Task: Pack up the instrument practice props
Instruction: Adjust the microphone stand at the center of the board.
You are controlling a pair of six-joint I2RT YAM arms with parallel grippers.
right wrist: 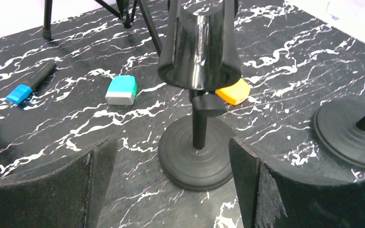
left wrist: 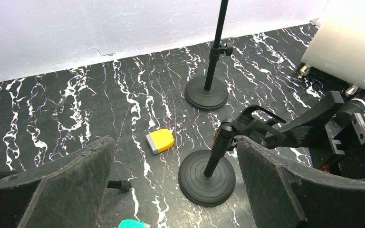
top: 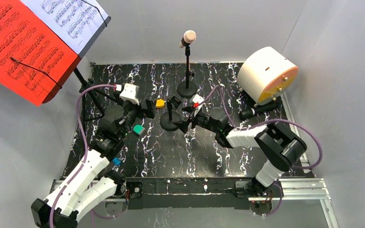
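The black perforated music rack stands at the back left and holds a red sheet and a white sheet. The beige-headed microphone sits on its tall pole, whose round base is at the back centre. A short pole with an empty clip stands mid-table. The black microphone lies at the right. My left gripper is open and empty, left of the short pole. My right gripper is open, its jaws near the short pole's clip without touching it.
A big white cylinder with an orange face stands at the back right. A yellow block, a teal block and a blue-tipped marker lie on the black marbled mat. The rack's tripod legs are by the left arm.
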